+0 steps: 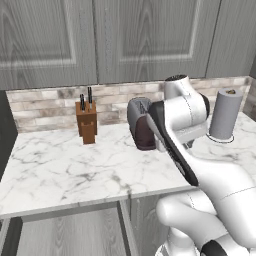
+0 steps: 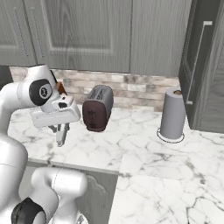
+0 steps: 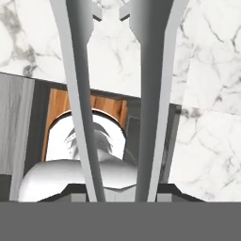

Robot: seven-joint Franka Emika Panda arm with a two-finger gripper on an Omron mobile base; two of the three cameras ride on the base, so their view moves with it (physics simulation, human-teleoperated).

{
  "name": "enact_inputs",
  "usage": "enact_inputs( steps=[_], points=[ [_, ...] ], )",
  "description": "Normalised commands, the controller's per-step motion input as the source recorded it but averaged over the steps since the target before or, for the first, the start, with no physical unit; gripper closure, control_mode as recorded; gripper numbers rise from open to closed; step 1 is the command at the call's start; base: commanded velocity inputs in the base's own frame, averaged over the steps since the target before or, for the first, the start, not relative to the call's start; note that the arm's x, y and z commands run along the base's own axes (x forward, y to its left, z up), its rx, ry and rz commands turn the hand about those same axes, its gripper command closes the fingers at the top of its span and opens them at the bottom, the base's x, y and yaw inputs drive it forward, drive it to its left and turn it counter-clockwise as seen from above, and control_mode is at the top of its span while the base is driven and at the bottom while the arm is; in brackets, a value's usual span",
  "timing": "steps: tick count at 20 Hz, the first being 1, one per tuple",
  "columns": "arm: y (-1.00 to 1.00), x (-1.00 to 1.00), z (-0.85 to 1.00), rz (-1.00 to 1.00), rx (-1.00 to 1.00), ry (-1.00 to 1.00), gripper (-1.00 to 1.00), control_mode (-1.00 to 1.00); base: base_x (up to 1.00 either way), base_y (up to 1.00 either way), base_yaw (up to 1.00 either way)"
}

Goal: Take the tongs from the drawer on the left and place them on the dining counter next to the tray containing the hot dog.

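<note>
From the left, our white arm covers the right half of the dark brown rounded toaster (image 1: 139,125) on the white marble table (image 1: 70,170). Looking along the hand (image 2: 62,135), the slim silvery-grey metal tongs (image 3: 117,94) run off the top edge, their base hidden at the fingertips. We cannot tell what the wooden opening (image 3: 59,106) below holds.

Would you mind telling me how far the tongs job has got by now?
Done: the tongs are out of the drawer, clamped in the gripper above the marble counter near the toaster. In hand: carrying them. Left: reaching the dining counter and laying them beside the tray with the hot dog.
</note>
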Motion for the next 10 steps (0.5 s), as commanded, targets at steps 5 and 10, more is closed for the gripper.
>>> enact_inputs(
  steps=[5, 10],
  points=[
    [-0.09, 0.0, 0.0, -0.13, 0.0, -0.08, 1.0, -1.0, 0.0, 0.0, 0.0],
    [-0.31, 0.0, 0.0, -0.05, 0.0, -0.01, 1.0, -1.0, 0.0, 0.0, 0.0]
  ],
)
